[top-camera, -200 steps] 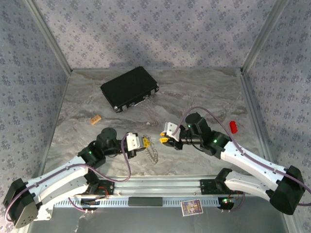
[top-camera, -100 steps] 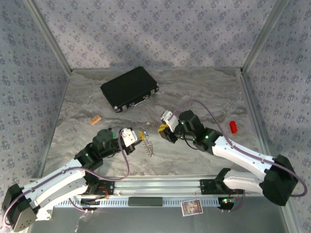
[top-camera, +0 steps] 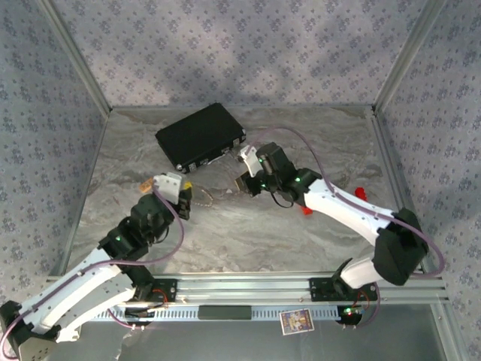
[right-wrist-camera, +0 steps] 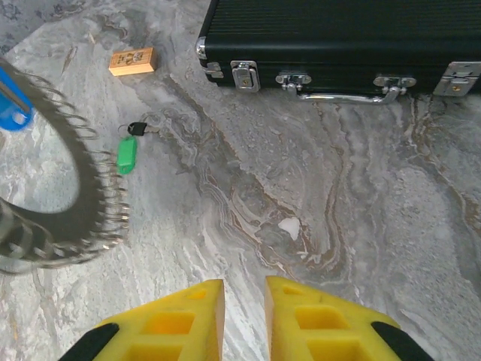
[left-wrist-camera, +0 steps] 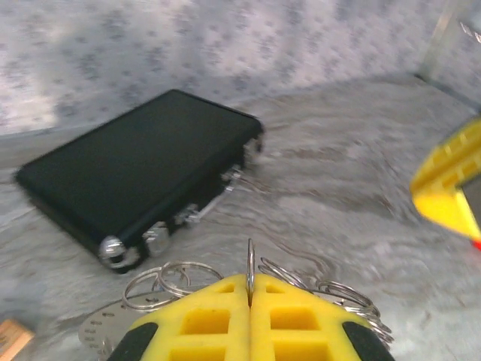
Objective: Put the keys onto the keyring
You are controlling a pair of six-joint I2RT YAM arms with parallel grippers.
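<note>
the bench [top-camera: 316, 143] is showing a grey marbled top veined in paler swirls. it is sitting inside a booth of blue-grey patterned wall covering [top-camera: 240, 53], with bare aluminium posts [top-camera: 75, 56] running up the corners. a metal rail [top-camera: 248, 289] is crossing the bottom of the top view, where the arms are bolted. a black case [top-camera: 199, 135] is lying flat in the upper middle, its latches and handle facing the arms. a small tan block [top-camera: 143, 183] is resting left of centre, and a red piece [top-camera: 361, 193] is lying at the right beside the right arm.

the left fingers [left-wrist-camera: 210, 316] are clenching the keyring [right-wrist-camera: 84, 184] by its thin edge, holding it off the bench just below the case. in the right wrist view it is hanging blurred at the left, with the blue key tag [right-wrist-camera: 11, 101] at its upper edge. the green key [right-wrist-camera: 128, 154] is lying on the marble just beside the ring. the right fingers [right-wrist-camera: 308, 316] are standing slightly apart near the ring, grasping nothing.
</note>
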